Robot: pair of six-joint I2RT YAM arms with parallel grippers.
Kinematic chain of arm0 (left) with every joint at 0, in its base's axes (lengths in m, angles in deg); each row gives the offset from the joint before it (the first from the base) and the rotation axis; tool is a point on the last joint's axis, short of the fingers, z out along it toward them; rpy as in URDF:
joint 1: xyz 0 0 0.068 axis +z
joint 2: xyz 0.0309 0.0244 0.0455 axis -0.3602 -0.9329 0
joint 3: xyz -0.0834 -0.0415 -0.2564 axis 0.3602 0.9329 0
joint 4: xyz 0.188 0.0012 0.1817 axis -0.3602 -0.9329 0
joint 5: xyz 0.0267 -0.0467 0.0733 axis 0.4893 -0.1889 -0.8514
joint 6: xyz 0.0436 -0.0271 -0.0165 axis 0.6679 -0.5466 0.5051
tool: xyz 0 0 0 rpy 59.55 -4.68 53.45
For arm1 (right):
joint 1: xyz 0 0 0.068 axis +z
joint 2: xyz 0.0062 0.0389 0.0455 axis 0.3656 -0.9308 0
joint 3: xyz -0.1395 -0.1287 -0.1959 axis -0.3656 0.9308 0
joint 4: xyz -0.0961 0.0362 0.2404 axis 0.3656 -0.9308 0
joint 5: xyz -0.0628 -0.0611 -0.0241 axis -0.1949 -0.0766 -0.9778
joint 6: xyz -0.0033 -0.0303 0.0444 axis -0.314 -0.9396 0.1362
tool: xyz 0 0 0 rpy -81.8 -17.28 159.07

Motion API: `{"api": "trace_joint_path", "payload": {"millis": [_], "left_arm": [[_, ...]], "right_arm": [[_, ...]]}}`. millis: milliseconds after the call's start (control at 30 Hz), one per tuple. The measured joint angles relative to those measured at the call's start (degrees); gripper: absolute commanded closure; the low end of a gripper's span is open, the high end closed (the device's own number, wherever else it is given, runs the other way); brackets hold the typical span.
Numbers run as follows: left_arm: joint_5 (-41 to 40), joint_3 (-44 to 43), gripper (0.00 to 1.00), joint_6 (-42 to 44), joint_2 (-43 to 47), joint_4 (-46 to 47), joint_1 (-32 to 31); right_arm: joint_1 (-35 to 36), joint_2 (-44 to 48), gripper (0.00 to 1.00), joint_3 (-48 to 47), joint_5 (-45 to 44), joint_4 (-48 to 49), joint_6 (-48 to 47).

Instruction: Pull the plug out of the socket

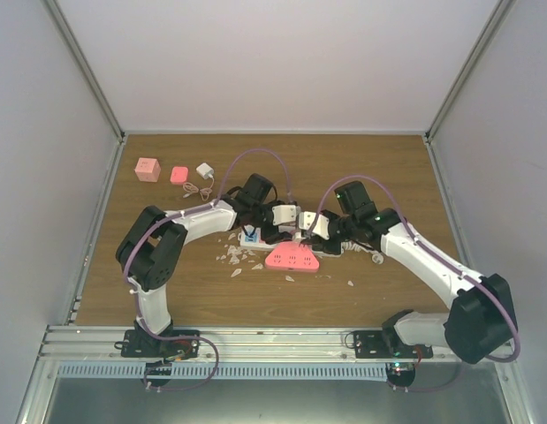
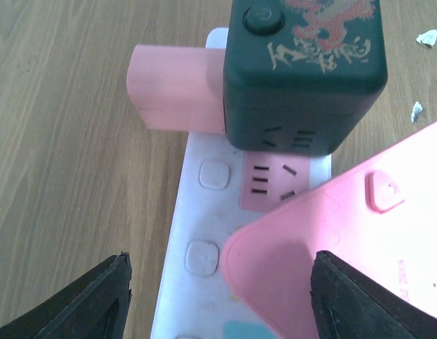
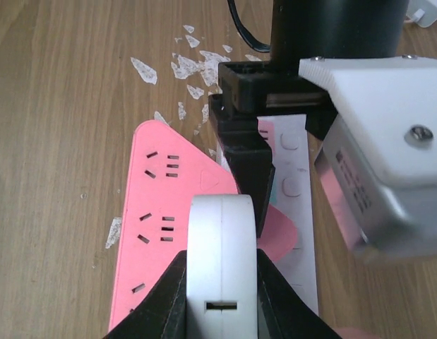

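The socket (image 2: 197, 212), a long white strip with a pink outlet face, lies mid-table (image 1: 251, 237). A dark green cube adapter (image 2: 306, 70) sits plugged into it, with a pink block (image 2: 172, 88) beside that. A pink triangular strip (image 2: 345, 240) overlaps the socket's edge. My left gripper (image 2: 219, 258) hangs open just above the socket and that pink corner. My right gripper (image 3: 222, 258) is shut on a white rounded plug (image 3: 222, 233), held over the pink triangular strip (image 3: 165, 212) beside the socket (image 3: 303, 212). Whether its prongs sit in anything is hidden.
Torn white scraps (image 1: 233, 256) litter the wood around the strips. A pink cube (image 1: 148, 169), a small pink block (image 1: 179, 174) and a white charger (image 1: 205, 170) with a cable sit at the back left. The left gripper's black finger (image 3: 246, 169) is close in front of the plug.
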Motion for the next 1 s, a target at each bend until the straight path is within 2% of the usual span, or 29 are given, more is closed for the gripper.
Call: {"api": "trace_joint_path", "payload": {"millis": [433, 733, 1000], "left_arm": [[4.6, -2.7, 0.29, 0.3, 2.9, -14.5, 5.4], [16.5, -4.2, 0.36, 2.0, 13.4, -22.4, 9.0], [25.1, -4.2, 0.39, 0.0, 21.9, -24.0, 9.0]], "right_arm": [[-4.7, 0.6, 0.99, -7.1, 8.7, -2.6, 3.5], [-8.8, -0.6, 0.99, -13.0, 20.5, -5.2, 6.4], [-9.0, -3.2, 1.0, -13.3, 29.2, -7.0, 9.0]]}}
